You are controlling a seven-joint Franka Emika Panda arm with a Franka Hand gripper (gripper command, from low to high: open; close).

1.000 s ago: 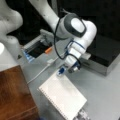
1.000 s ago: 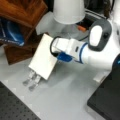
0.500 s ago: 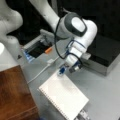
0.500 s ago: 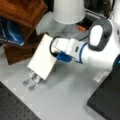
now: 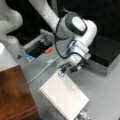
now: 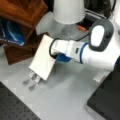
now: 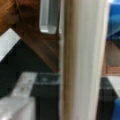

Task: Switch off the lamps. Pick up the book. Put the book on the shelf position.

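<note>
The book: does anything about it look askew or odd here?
Yes. The book sits tilted, its lower edge resting on a small silver rack rather than flat. The end effector grips its edge. Nothing looks spilled or damaged.

Both front views are soft and blocky, with smeared edges throughout. In a front view the book [image 5: 64, 97] reads bright white against the grey bench [image 5: 105, 85], while the background toward 12 o'clock falls into deep black. In a front view the white lampshade [image 6: 68, 10] at 12 o'clock looks evenly pale with no hot glare, and the book [image 6: 43, 58] casts a faint shadow on the bench [image 6: 62, 100] toward 6 o'clock. The wrist view is heavily out of focus: the book's edge [image 7: 82, 60] fills the centre as a blurred pale band.
</note>
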